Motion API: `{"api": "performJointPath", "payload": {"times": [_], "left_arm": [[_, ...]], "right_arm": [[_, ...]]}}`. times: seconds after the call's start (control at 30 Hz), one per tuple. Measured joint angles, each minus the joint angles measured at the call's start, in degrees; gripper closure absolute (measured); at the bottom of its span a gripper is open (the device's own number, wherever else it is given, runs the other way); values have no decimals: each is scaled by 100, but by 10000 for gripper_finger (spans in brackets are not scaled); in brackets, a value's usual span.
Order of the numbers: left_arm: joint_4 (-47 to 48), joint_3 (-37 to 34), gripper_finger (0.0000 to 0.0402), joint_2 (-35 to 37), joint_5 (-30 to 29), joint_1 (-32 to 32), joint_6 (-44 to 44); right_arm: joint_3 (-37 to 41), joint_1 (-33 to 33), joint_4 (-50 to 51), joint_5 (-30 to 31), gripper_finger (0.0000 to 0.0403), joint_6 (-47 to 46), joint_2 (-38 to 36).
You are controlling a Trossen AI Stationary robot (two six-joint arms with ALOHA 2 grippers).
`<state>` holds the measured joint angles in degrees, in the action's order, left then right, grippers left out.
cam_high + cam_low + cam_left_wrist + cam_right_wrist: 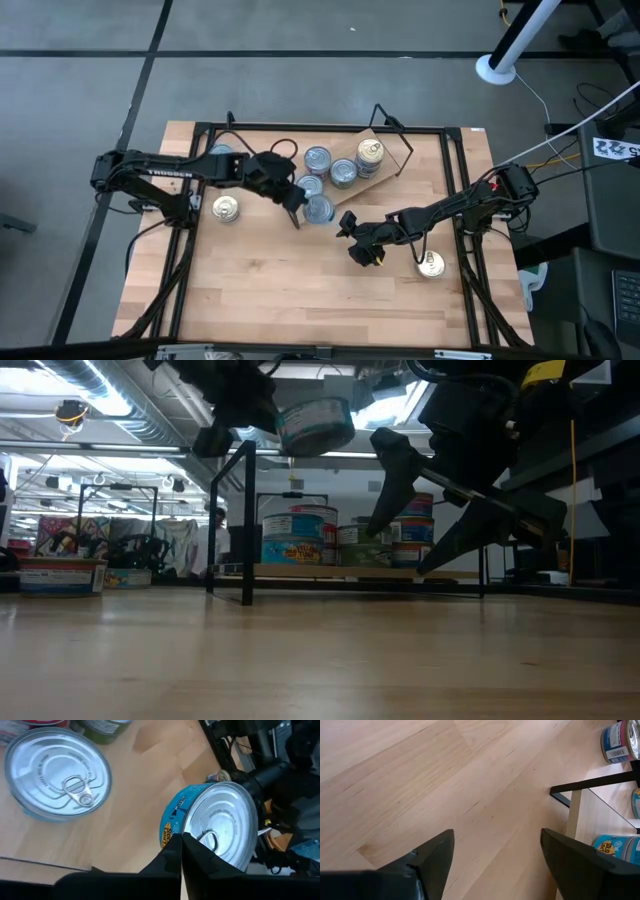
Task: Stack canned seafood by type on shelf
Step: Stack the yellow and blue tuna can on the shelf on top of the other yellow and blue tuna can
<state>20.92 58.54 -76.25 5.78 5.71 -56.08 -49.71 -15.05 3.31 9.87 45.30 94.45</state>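
The landmark here is the shelf, a light wood plank with thin black wire legs, sitting at the far side of the tabletop.

Nearest, a gold tin sits on the tabletop, well in front of the shelf. The right gripper hangs in front of the shelf with its fingers wide apart and nothing between them.

The left gripper is closed on a blue tin, held up in the air just beside the shelf's near end.

Another gold tin sits well off to the side of the shelf.

On the shelf stand several blue tins and a gold tin stack.
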Motion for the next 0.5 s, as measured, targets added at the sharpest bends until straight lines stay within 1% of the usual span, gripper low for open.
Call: {"api": "performJointPath", "payload": {"times": [0.2, 0.5], "left_arm": [[5, 0, 401, 0, 20, 244, -112], [78, 47, 401, -2, 311, 640, -28]], "right_arm": [[1, 0, 0, -2, 109, 0, 0], [0, 0, 0, -3, 109, 0, 0]]}}
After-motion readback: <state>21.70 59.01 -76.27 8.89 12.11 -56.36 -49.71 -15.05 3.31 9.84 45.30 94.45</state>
